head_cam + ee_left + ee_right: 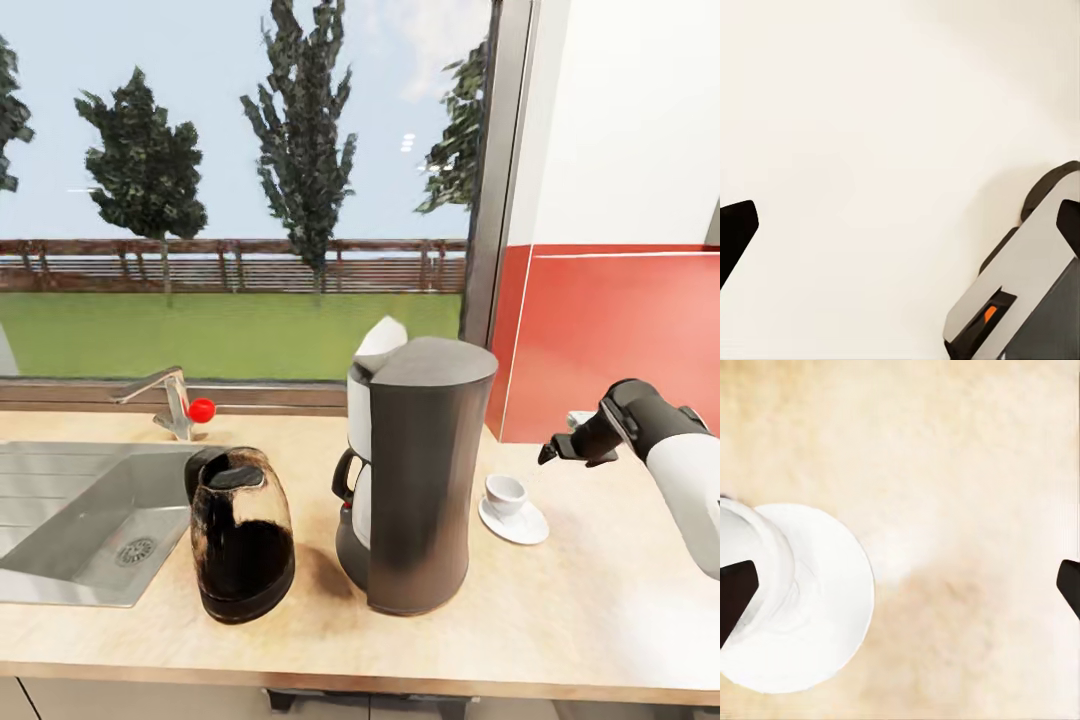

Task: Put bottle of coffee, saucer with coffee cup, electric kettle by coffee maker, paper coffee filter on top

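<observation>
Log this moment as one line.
right gripper: open, empty, above countertop | coffee cup: on saucer | coffee maker: paper coffee filter on top | electric kettle: beside maker

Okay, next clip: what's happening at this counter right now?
A robot is setting up a coffee station on the light wood-grain countertop. The tall dark grey coffee maker stands by the steel sink, a white paper filter showing at its top. The rounded glass kettle sits on its sink side, and on the other side the small white cup rests on its white saucer. The right gripper hovers open and empty beside them.
</observation>
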Robot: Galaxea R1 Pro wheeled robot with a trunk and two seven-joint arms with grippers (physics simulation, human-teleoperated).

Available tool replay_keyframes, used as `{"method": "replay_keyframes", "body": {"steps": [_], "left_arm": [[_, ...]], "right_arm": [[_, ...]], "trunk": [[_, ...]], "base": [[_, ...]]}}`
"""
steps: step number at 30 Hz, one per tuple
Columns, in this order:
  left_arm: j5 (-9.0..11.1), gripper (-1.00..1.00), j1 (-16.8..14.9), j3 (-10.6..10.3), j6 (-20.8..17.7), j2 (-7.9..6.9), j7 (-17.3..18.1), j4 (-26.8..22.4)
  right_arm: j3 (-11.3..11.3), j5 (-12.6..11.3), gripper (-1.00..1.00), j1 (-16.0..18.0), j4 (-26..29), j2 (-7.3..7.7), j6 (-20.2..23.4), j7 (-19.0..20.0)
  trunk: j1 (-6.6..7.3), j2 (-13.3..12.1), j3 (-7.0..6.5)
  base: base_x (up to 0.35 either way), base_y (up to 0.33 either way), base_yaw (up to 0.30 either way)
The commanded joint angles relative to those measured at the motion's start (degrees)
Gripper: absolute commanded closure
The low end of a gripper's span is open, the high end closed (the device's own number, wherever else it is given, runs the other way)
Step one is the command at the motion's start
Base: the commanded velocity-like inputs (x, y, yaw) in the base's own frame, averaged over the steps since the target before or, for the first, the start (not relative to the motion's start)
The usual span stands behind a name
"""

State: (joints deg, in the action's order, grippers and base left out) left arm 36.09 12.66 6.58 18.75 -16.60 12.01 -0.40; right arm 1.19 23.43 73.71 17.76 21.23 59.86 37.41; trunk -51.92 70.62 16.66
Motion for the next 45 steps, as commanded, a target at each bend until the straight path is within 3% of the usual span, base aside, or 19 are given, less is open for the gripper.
{"method": "replay_keyframes", "body": {"steps": [1,4,9,16,17,23,32,45], "left_arm": [[0.04,-1.0,0.01,0.45,0.03,-0.01,0.42,-0.04],[-0.33,-1.0,0.0,0.39,0.13,-0.01,0.42,-0.18],[-0.57,-1.0,0.0,0.3,0.18,-0.02,0.45,-0.21],[-1.09,-1.0,0.0,0.27,0.31,-0.22,0.47,-0.38],[-1.19,-1.0,0.0,0.49,0.32,-0.43,0.47,-0.47],[-1.28,-1.0,0.0,0.44,1.02,-0.38,0.47,-0.55],[-1.29,-1.0,0.0,-1.48,2.29,0.06,0.47,-0.72],[-1.29,-1.0,0.0,-1.93,2.33,0.08,0.47,-3.99]], "right_arm": [[0.11,0.24,-1.0,0.02,0.66,0.21,0.14,0.87],[0.04,-0.49,-1.0,0.02,5.36,2.01,0.14,3.87],[0.17,-0.36,-1.0,-0.02,6.27,2.58,0.14,4.09],[0.47,-0.1,-1.0,0.03,6.41,4.94,0.14,2.18],[0.5,-0.05,-1.0,0.03,6.41,5.63,0.14,-0.98],[0.39,-0.09,-1.0,0.03,6.41,6.36,0.14,-4.0],[0.31,-0.15,-1.0,0.03,6.41,7.68,0.14,-4.28],[0.3,-0.26,-1.0,0.06,5.97,7.87,0.14,-4.56]], "trunk": [[0.22,-0.38,-0.12],[0.88,-1.58,-0.66],[1.98,-3.59,-1.56],[3.51,-6.39,-2.81],[3.73,-6.8,-2.99],[5.05,-9.2,-4.07],[7.03,-12.81,-5.69],[9.88,-18.03,-8.02]], "base": [[0.0,0.0,0.0],[0.0,0.0,0.0],[0.0,0.0,0.0],[0.0,0.0,0.0],[0.0,0.0,0.0],[0.0,0.0,0.0],[0.0,0.0,0.0],[0.0,0.0,0.0]]}}
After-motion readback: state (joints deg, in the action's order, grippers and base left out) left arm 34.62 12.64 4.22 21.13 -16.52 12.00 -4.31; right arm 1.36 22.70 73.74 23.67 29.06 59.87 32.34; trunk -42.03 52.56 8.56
